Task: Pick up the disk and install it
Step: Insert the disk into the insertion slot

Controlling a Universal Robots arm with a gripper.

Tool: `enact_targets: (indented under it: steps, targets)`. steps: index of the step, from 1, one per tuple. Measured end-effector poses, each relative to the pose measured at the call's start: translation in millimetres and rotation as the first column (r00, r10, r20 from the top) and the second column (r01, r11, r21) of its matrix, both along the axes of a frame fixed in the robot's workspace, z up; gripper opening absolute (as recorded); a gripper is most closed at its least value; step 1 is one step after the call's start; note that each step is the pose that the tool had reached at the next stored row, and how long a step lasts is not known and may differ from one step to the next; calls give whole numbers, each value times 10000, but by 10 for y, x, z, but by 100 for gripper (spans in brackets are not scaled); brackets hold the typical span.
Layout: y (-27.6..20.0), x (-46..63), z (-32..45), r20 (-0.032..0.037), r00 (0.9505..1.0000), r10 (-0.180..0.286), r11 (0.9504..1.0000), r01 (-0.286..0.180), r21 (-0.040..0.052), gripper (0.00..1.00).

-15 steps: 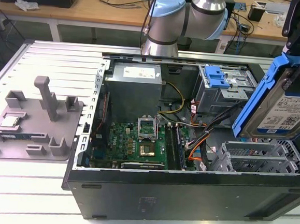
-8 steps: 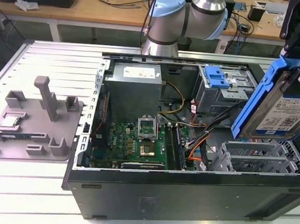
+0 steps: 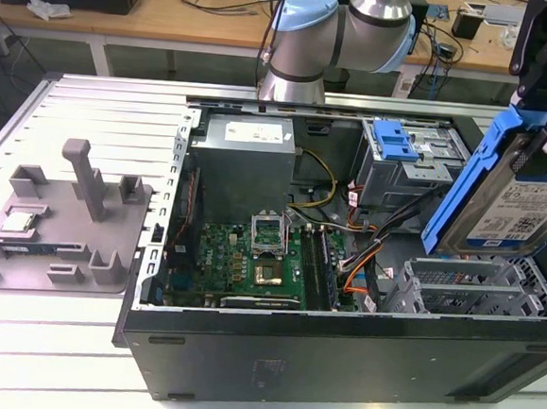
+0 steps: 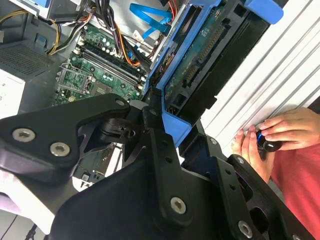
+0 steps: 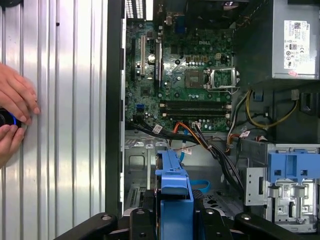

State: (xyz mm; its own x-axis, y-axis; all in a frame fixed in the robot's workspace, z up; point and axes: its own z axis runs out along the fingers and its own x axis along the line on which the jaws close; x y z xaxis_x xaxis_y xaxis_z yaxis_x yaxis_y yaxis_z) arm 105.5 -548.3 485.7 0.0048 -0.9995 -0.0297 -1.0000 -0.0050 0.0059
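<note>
- The pincer [image 3: 538,121] is clamped on the blue carrier frame of the disk [image 3: 515,200]. In the second wrist view, its black fingers [image 4: 159,145] press against the frame from both sides.
- The disk hangs just below the pincer, clear of everything. It stands on edge and leans a little, with its labelled face toward the exterior camera.
- I judge that gripping the frame, not the drive body, keeps the pressure off the metal shell and the circuit board [image 4: 200,55] on its back.
- Directly beneath the pincer is the grey drive cage [image 3: 476,282] inside the open computer case [image 3: 338,347]. The on-edge hold seems meant to match the carrier to that slot, but the disk is not yet in it.
- Further from the pincer are the blue latch on its metal cage [image 3: 397,138], the motherboard [image 3: 251,255] and the power supply [image 3: 244,160].
- Loose cables [image 5: 210,145] lie near the cage and are a snag risk.
- A person's hands [image 5: 15,107] rest on the ribbed counter [image 3: 91,114] beside the case, around a small black device.
- The disk's label is white and blue with fine print and bar codes. The power supply has a white sticker [image 5: 296,37]. I cannot make out any of this print reliably.
</note>
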Motion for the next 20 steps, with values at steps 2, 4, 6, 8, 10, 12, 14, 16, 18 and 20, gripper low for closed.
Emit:
enact_targets:
  steps: [2, 4, 6, 8, 10, 12, 14, 16, 18, 20]
  targets:
    - [0, 0, -5, 0, 10000, -54, 10000, 54, 0, 37]
    - [0, 0, -9, 0, 10000, -76, 10000, 76, -1, 37]
    - [0, 0, -14, 0, 10000, -79, 10000, 79, 0, 37]
    - [0, 0, -22, 0, 10000, -79, 10000, 79, 0, 37]
    - [0, 0, -28, 0, 10000, -79, 10000, 79, 0, 37]
    - [0, 0, -38, 0, 10000, -79, 10000, 79, 0, 37]
    - [0, 0, -44, 0, 10000, -78, 10000, 78, -1, 37]
    - [0, 0, -54, 0, 10000, -79, 10000, 79, 0, 37]
    - [0, 0, -60, 0, 10000, -79, 10000, 79, 0, 37]
    - [0, 0, -65, 0, 10000, -79, 10000, 79, -1, 37]
